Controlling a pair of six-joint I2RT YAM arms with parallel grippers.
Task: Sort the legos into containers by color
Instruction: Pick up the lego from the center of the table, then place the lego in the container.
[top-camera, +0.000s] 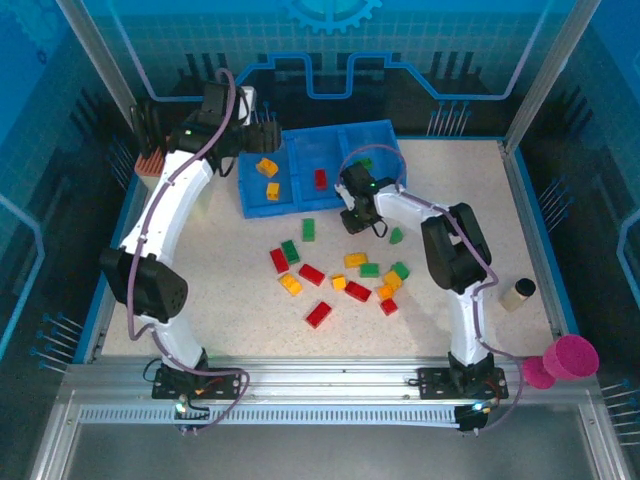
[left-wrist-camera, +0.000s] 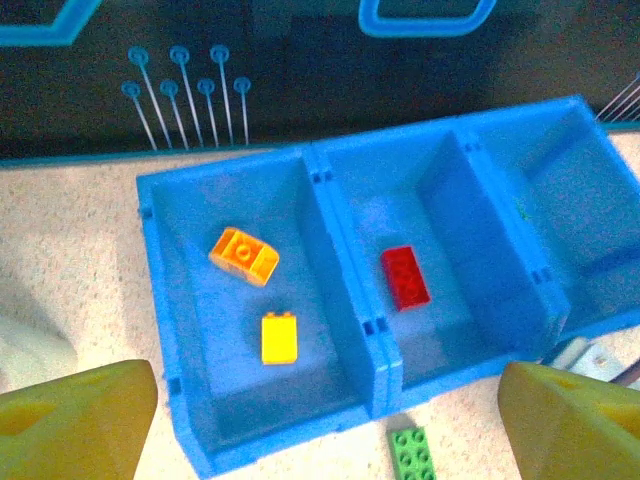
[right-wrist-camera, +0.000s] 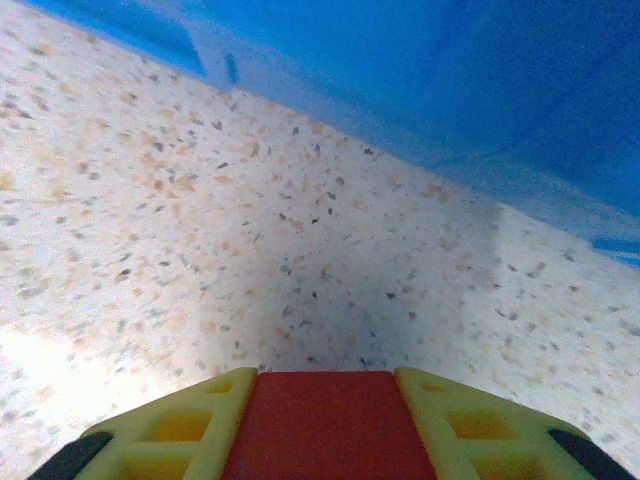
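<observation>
The right gripper (right-wrist-camera: 325, 395) is closed on a red brick (right-wrist-camera: 325, 445), low over the bench (right-wrist-camera: 200, 250) near the blue tray (left-wrist-camera: 345, 270). The left gripper (left-wrist-camera: 320, 430) hangs open above that tray, whose left compartment holds two yellow-orange bricks (left-wrist-camera: 243, 255) and whose middle compartment holds a second red brick (left-wrist-camera: 405, 277). Other legos (top-camera: 356, 260) lie scattered on the bench.

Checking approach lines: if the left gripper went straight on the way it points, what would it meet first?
The left gripper, open, points down at the blue tray; it would likely meet the divider between the left and middle compartments first, though depth is unclear.
</observation>
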